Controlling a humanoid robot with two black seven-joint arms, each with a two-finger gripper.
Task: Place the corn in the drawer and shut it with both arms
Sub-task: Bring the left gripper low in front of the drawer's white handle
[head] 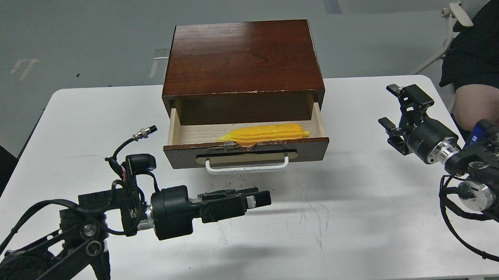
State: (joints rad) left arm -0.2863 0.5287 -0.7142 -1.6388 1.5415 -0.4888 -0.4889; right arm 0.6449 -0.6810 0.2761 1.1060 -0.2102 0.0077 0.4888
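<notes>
The yellow corn [263, 133] lies lengthwise in the open drawer [181, 134], close behind its front panel. The drawer sticks out of the dark red-brown cabinet [241, 57]; its white bar handle [246, 166] faces me. My left gripper [259, 198] hovers well above the table in front of the drawer, below and left of the handle. It points right with its fingers together and holds nothing. My right gripper [398, 108] hovers to the right of the drawer, apart from it, with its fingers spread and empty.
The cabinet stands at the back middle of the white table [331, 238]. A seated person [480, 55] and a chair are at the far right, just behind my right arm. Grey floor lies beyond the table.
</notes>
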